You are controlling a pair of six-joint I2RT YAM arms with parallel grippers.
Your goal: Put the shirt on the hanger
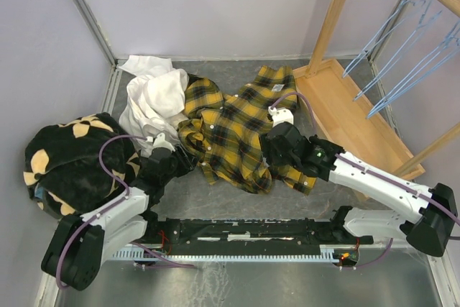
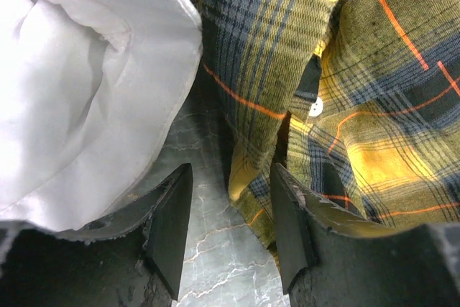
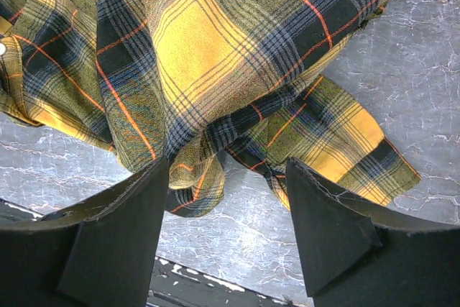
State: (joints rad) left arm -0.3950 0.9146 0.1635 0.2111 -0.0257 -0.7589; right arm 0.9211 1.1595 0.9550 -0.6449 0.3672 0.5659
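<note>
The shirt lies crumpled in the middle of the counter, between the two tools. Its long axis runs roughly from the far right, where the collar end sits, down toward the near edge, with one sleeve trailing to the right.

The left tool sits at the shirt's left border, jaws parted and gripping nothing. Bare counter shows between its fingers, and the plaid edge lies just ahead, close to the right-hand finger. The white garment crowds in from the left.

The right tool stands open over the shirt's right side. A hanging fold lies between its wide-set jaws, unclamped.

No hanger is on the counter. The hangers hang from the wooden rack at the far right, well apart from the shirt, so the right arm is clearly the nearer one to them.

By count there are:
- one shirt
- one white garment
- one black fleece
- two tools
- about four hangers, though their overlapping wires make an exact number hard to tell
</note>
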